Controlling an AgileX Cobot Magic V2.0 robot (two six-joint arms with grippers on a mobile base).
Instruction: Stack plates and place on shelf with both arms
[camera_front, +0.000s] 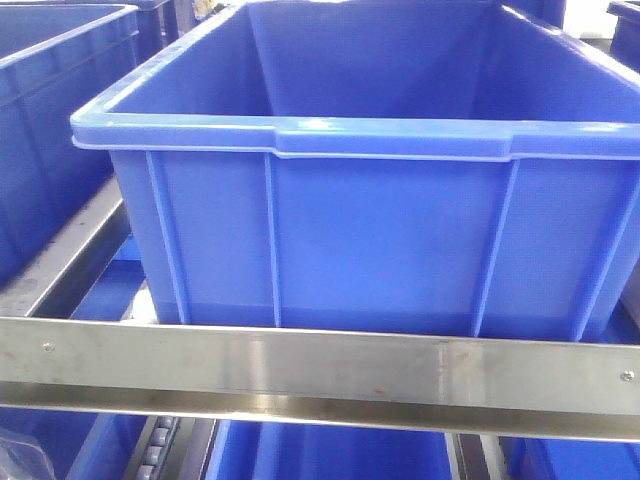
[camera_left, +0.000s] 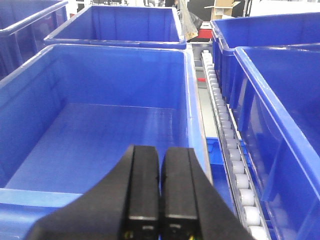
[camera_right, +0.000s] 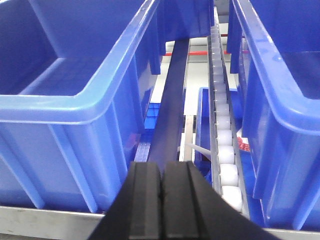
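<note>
Exterior front-facing view is filled by 1 large blue bin (camera_front: 380, 200), open at the top and showing nothing inside from this angle, standing on the shelf (camera_front: 320, 365) just behind its flat steel front rail. Small rivets dot that rail to the left and right of the bin. More blue bins show at the frame's left edge and on the tier below the rail. No plates appear in any of the 3 views, so their place cannot be told.

Left wrist-mounted view looks down into the same kind of blue bin (camera_left: 100, 135), whose floor is bare. The left gripper (camera_left: 160, 220) hangs over the bin's near rim, its 2 black fingers (camera_left: 144, 185) pressed together with only a thin seam between them and nothing held. To the right of this bin runs a roller track (camera_left: 227, 145) of white wheels, part of the shelf (camera_left: 200, 105), and beyond the track stand 2 more blue bins. Another bin sits behind the first one.

Right wrist-mounted view shows the right gripper (camera_right: 161, 220) at the bottom middle, likewise clenched on nothing, its fingers (camera_right: 145, 200) side by side. It sits above the shelf's front rail (camera_right: 45, 220), facing the gap between a blue bin (camera_right: 75, 100) to its left and another bin (camera_right: 280, 100) to its right. A dark steel rail (camera_right: 172, 100) and a white roller track (camera_right: 222, 135) run away through that gap.
</note>
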